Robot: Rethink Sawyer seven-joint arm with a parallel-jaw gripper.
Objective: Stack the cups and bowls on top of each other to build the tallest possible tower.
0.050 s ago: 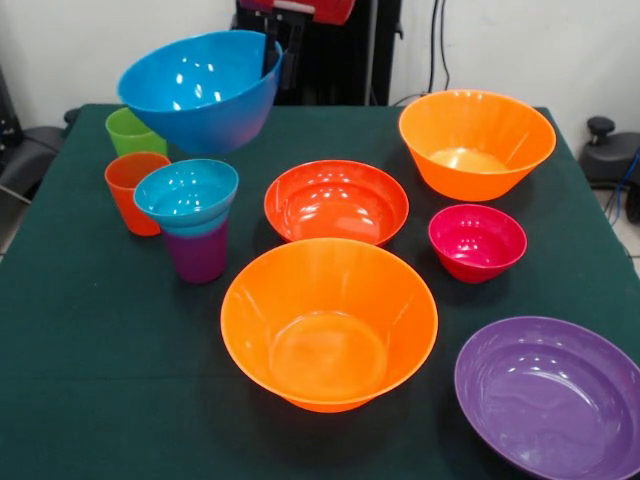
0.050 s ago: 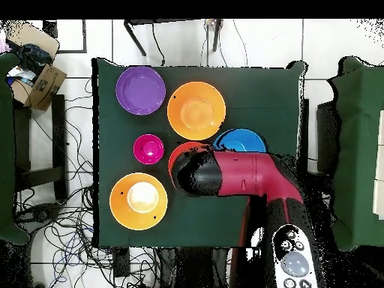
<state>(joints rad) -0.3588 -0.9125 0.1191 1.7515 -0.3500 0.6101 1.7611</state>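
Note:
The large blue bowl [image 1: 200, 90] hangs tilted in the air at the back left, with my gripper [image 1: 277, 58] shut on its right rim. Below and in front of it, the small teal bowl [image 1: 186, 192] sits on the upright purple cup [image 1: 198, 252]. The green cup [image 1: 128, 131] and the orange cup [image 1: 133, 190] stand just left of that pair. In the overhead view the arm [image 2: 240, 176] hides the gripper and the cups, and only part of the blue bowl [image 2: 240, 139] shows.
A shallow red-orange bowl [image 1: 336, 200] lies mid-table. One large orange bowl [image 1: 476, 140] is at the back right and another [image 1: 328, 320] near the front. A small magenta bowl [image 1: 477, 240] and a large purple bowl [image 1: 550, 395] stand on the right.

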